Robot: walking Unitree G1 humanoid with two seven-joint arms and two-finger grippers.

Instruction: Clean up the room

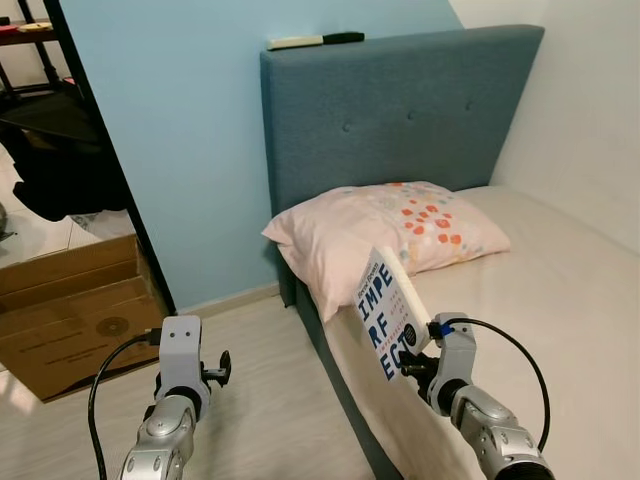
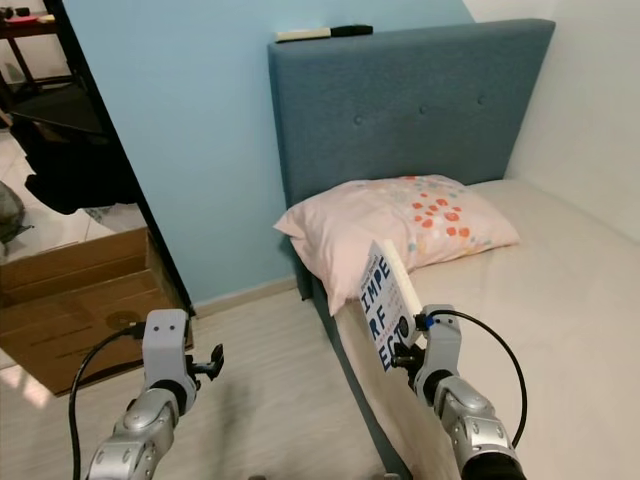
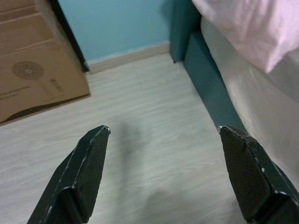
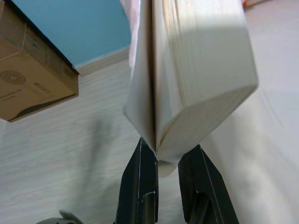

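Gripping a book [image 1: 388,312] beside the bed [image 1: 560,300], right gripper [image 4: 163,161] fingers clamped, left gripper [image 3: 163,135] fingers apart over floor [image 3: 140,116]

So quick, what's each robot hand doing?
Left gripper: open, holding nothing, above the floor.
Right gripper: shut on the book, beside the bed.

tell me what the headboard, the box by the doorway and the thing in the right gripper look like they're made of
Headboard: blue-grey woven fabic, matte, with button tufts, probably padded.
Box: brown corrugated cardboard, matte, with a printed fan drawing.
Book pinched in the right gripper: paper pages, a thin, slightly glossy printed cover.
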